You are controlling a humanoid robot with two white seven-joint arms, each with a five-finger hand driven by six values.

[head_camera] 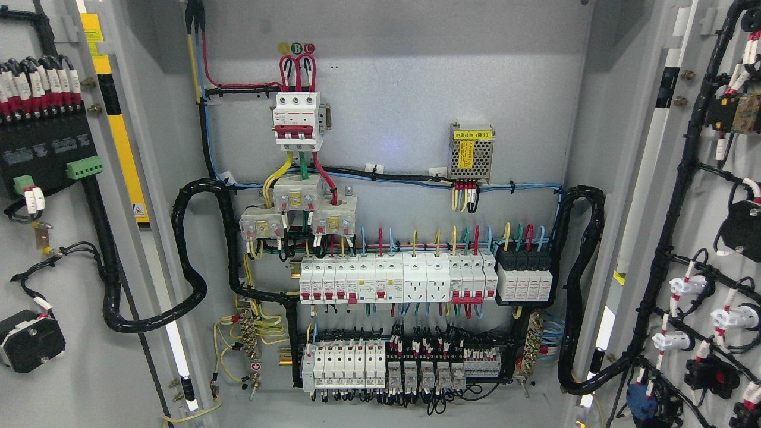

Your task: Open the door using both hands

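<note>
An electrical cabinet stands open in front of me. Its left door [65, 333] is swung out at the picture's left, inner face showing, with a terminal block and black cable loom on it. Its right door [666, 178] is swung out at the right, also showing wiring and white connectors. Neither of my hands nor arms shows in the head view.
The grey back panel [404, 83] carries a red-and-white main breaker [297, 119], a small mesh power supply [471, 152], two rows of white breakers [392, 279] and relays [416, 371]. Thick black cable conduits [190, 249] loop at both sides.
</note>
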